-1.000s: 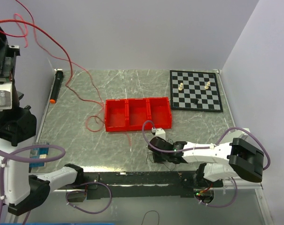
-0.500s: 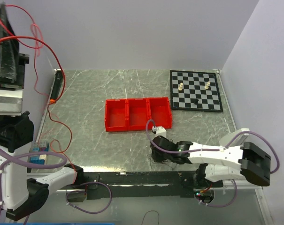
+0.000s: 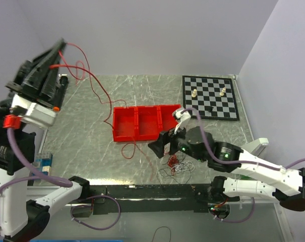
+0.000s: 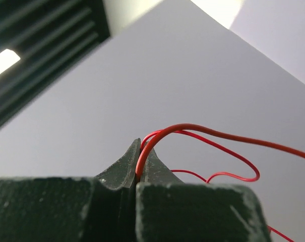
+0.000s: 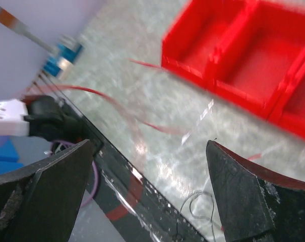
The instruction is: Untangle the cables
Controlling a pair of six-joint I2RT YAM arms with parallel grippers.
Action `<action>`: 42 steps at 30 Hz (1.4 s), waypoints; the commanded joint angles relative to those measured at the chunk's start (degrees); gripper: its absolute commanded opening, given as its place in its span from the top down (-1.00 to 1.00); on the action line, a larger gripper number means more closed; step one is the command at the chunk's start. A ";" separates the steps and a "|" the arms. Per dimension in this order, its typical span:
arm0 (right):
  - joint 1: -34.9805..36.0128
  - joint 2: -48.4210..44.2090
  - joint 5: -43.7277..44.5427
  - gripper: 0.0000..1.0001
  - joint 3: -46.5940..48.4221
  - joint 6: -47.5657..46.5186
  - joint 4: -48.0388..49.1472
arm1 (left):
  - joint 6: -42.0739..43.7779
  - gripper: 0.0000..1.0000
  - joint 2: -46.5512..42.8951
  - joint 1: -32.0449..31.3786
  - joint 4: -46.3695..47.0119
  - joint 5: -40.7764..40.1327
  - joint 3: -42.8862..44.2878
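Though unclear overhead, left claw (image 4: 140, 167) on red cable (image 4: 192, 126)

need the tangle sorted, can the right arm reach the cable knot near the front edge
Probably yes. The right arm hangs well above the cable knot, jaws wide open and empty, nothing between them; the red tray sits farther back.

Cables (image 3: 175, 164) before the tray (image 3: 116, 124), chessboard (image 3: 228, 109) behind to its right.
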 commanded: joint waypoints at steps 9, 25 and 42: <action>0.45 -2.21 0.45 -1.00 14.94 -15.62 1.09 | 3.91 0.98 -9.35 0.24 -15.99 6.24 -15.75; 0.45 13.08 -21.26 -1.00 26.54 -21.96 18.50 | 3.46 0.98 -13.22 0.24 -22.24 8.52 -21.38; 0.45 23.72 -24.79 -0.50 32.52 -21.52 21.32 | 2.50 0.98 -13.92 0.24 -21.01 8.79 -22.00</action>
